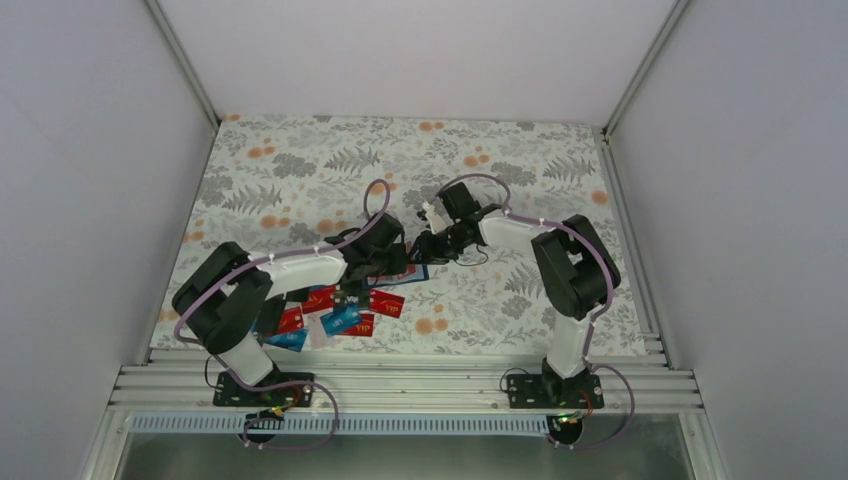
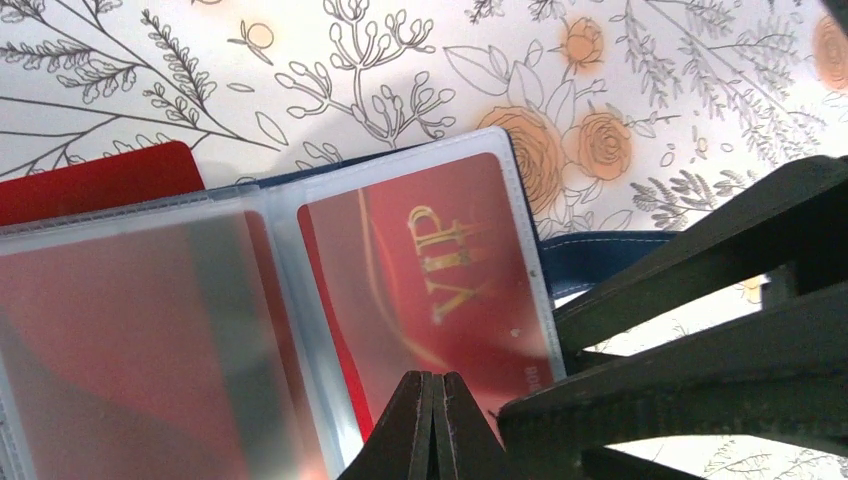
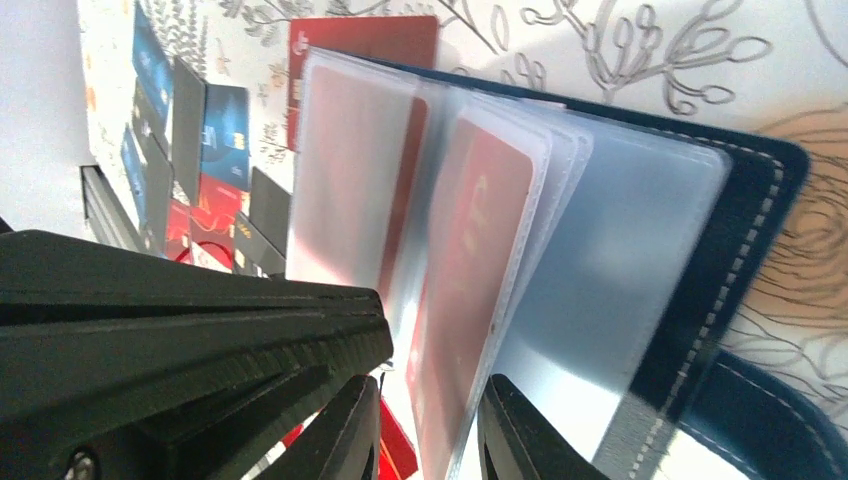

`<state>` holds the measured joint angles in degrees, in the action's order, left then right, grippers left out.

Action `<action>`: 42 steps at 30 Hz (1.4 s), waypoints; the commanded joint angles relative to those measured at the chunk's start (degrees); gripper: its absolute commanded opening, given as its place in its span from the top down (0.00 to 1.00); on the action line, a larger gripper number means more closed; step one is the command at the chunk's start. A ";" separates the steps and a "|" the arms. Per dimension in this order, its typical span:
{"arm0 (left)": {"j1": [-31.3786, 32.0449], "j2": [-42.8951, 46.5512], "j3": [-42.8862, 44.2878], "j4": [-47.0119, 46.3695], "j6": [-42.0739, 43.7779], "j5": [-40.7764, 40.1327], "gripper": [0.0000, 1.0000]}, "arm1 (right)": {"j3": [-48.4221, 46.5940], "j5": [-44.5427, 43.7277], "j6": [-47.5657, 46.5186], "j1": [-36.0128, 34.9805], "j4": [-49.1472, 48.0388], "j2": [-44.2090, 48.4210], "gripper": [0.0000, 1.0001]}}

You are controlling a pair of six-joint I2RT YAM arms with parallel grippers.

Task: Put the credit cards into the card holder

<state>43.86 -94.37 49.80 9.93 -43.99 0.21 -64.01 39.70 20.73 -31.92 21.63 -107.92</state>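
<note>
Two red cards (image 3: 470, 280) sleeved, card holder (image 3: 760, 200) open

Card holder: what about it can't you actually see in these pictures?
- Top view: card holder tiny, largely under the left arm.
- Left wrist: VIP card blurred by its frosted sleeve; left gripper covers its lower edge.
- Right wrist: sleeves run off the bottom edge; loose cards behind are blurred.

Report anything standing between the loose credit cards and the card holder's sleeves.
Nothing visible lies between the loose credit cards and the card holder. At the holder, though, the right gripper is part open around several clear sleeves, and the shut left gripper sits at the edge of the sleeve holding the red VIP card.
</note>
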 commanded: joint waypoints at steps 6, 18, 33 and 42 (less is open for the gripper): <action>0.09 3.72 -1.67 1.16 -0.40 -0.95 0.98 | -2.72 3.19 1.45 -2.02 -1.46 1.47 0.72; -0.37 13.40 -3.81 7.34 -2.19 -5.26 0.98 | -6.01 2.88 2.09 -4.29 -0.82 -0.98 0.72; -1.05 28.47 -11.65 16.70 -5.76 -10.78 0.97 | -15.32 7.66 2.31 -8.60 -1.08 -9.37 0.71; -1.05 32.96 -13.13 21.87 -7.82 -12.18 0.97 | -17.53 3.86 -1.00 -8.30 2.32 -5.77 0.61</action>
<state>43.07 -63.16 37.26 28.49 -50.11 -10.24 -80.38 45.47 21.67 -40.10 21.96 -117.03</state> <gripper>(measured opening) 0.034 0.387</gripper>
